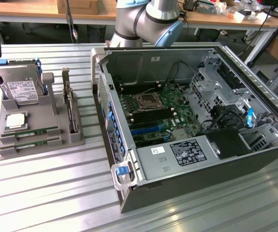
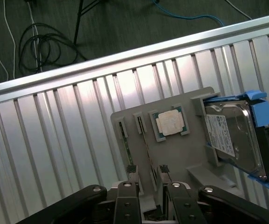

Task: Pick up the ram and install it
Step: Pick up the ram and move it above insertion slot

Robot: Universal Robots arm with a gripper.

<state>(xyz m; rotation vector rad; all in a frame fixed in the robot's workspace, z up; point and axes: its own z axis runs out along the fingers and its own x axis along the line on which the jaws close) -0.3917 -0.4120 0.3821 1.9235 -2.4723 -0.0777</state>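
Over the tray [image 1: 42,151] — gripper [image 2: 148,173] hovering, fingers apart, nothing held; approach step — grasp likely needs squaring on a ram [image 1: 30,131].

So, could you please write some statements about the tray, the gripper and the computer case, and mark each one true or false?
1. Both ram sticks lie in the grey tray. True.
2. The gripper holds one of the ram sticks. False: it is open and empty, over the tray.
3. The computer case is closed. False: its side is open and the motherboard shows.
4. The processor chip sits in the tray between the hard drive and the ram sticks. True.
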